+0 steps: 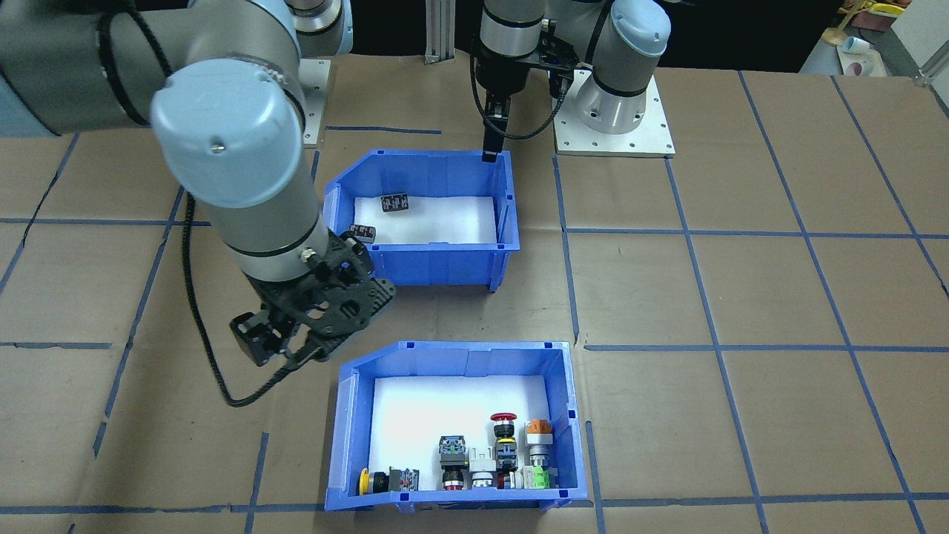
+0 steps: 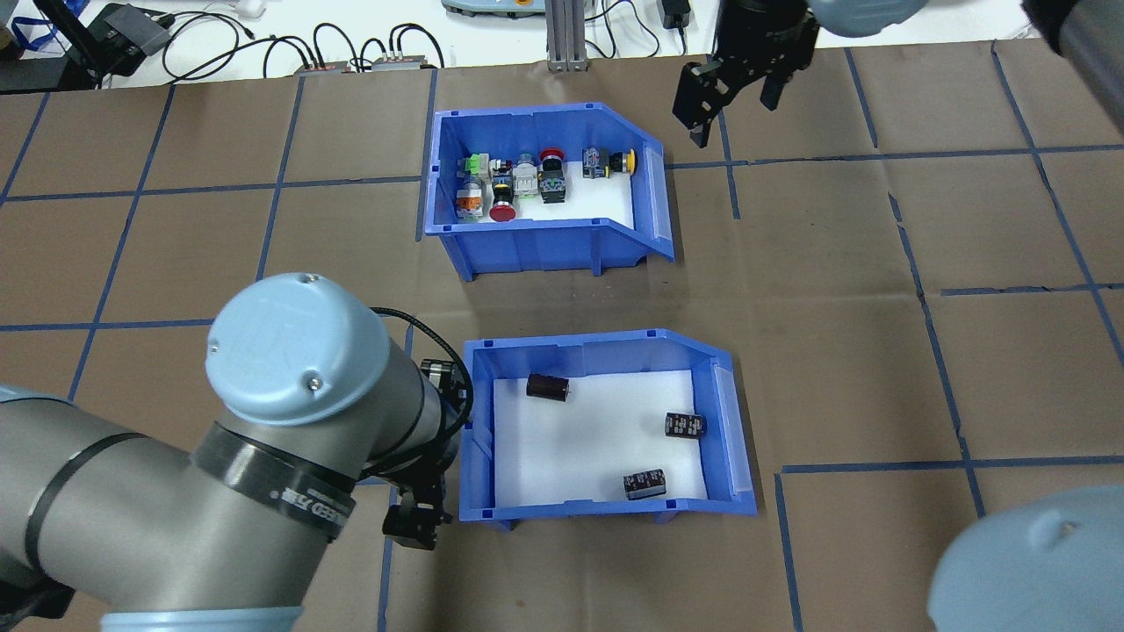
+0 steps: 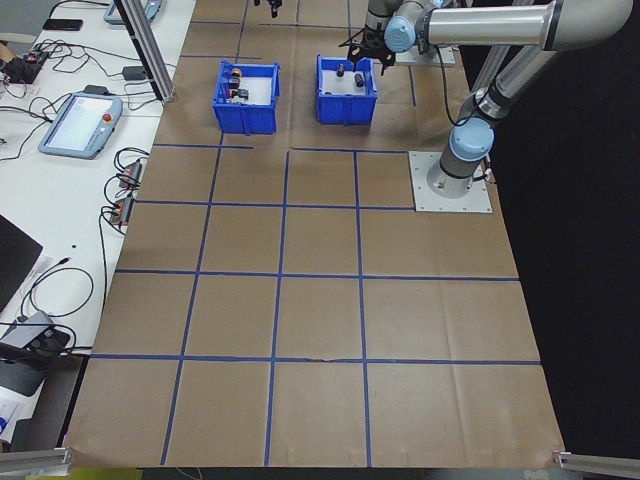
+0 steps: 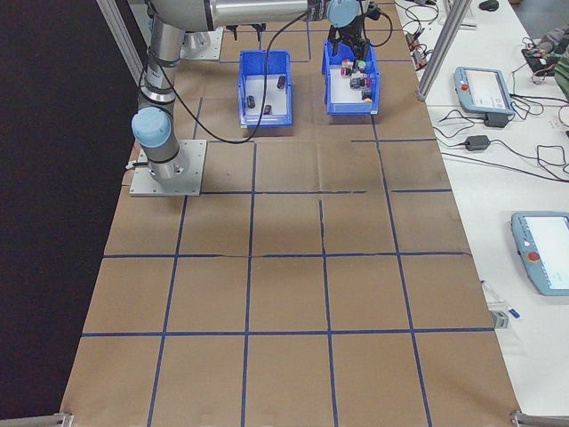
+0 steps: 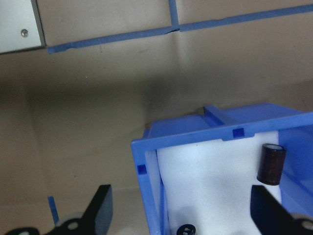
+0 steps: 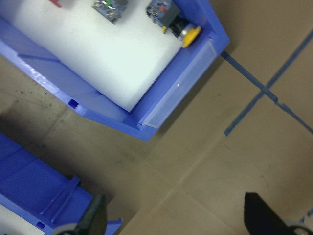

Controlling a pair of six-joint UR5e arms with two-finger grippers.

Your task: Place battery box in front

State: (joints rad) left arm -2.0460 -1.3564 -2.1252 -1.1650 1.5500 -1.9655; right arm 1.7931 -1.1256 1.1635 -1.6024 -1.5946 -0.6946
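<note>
The battery box [image 2: 481, 439] is a blue bin with a white liner and three dark batteries [image 2: 547, 387] inside. It stands on the near half of the table, in front of the bin of coloured switches [image 2: 536, 246] as seen from the robot. My left gripper [image 5: 181, 196] is open and hovers above the box's left wall [image 5: 146, 196] by a corner. My right gripper [image 6: 176, 215] is open and empty. It hovers over bare table beside the switch bin's slanted end [image 6: 178, 98].
Brown paper with a blue tape grid covers the table. The arm base plates [image 1: 615, 126] sit at the robot's edge. Cables and a teach pendant [image 3: 80, 125] lie on the white bench past the switch bin. Open table stretches to both sides of the bins.
</note>
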